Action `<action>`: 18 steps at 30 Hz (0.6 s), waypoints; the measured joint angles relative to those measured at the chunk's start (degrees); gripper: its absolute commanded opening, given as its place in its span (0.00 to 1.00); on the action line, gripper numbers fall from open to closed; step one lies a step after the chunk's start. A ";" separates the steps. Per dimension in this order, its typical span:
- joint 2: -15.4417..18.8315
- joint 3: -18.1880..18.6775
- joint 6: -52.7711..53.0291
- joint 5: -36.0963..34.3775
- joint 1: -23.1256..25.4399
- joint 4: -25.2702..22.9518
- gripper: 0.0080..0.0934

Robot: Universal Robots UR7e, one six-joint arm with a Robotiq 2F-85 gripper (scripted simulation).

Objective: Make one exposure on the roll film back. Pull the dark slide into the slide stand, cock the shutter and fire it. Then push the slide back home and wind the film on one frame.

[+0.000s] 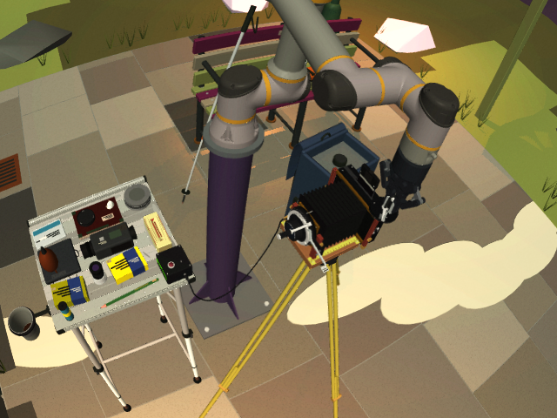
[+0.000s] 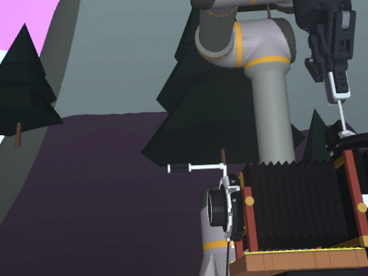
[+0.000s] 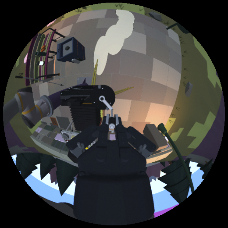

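The roll film back (image 3: 87, 96) sits at the rear of the bellows camera (image 1: 335, 211) on its yellow tripod. Its white wind crank (image 3: 106, 104) sticks out from the back's side, and the crank's knob is held in my closed gripper (image 3: 111, 122) (image 2: 339, 88) (image 1: 389, 209). At the front of the camera the lens and shutter (image 2: 218, 211) face away from me, and a white cocking lever (image 2: 197, 167) reaches out sideways above them. The dark slide and its stand are hidden from me.
The camera's rear frame (image 2: 353, 195) is right beside my fingers. A blue case (image 1: 333, 155) stands open behind the camera, the purple arm pedestal (image 1: 227, 220) to its left. A tray table (image 1: 108, 247) with boxes and a remote box stands further left.
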 measured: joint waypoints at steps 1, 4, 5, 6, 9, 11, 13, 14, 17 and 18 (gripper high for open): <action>0.00 0.00 0.00 0.00 0.00 0.00 0.14; 0.00 0.01 0.00 -0.06 -0.01 0.02 0.21; 0.00 0.01 0.00 -0.08 -0.02 0.04 0.23; -0.01 0.01 0.00 -0.08 -0.02 0.04 0.25; -0.01 0.01 0.00 -0.09 -0.03 0.06 0.32; -0.01 0.01 0.00 -0.08 -0.03 0.04 0.37; -0.01 0.01 0.00 -0.10 -0.03 0.08 0.37; -0.02 0.01 0.00 -0.10 -0.03 0.10 0.37; -0.03 0.01 0.00 -0.10 -0.03 0.12 0.37; -0.03 0.01 0.00 -0.10 -0.03 0.12 0.37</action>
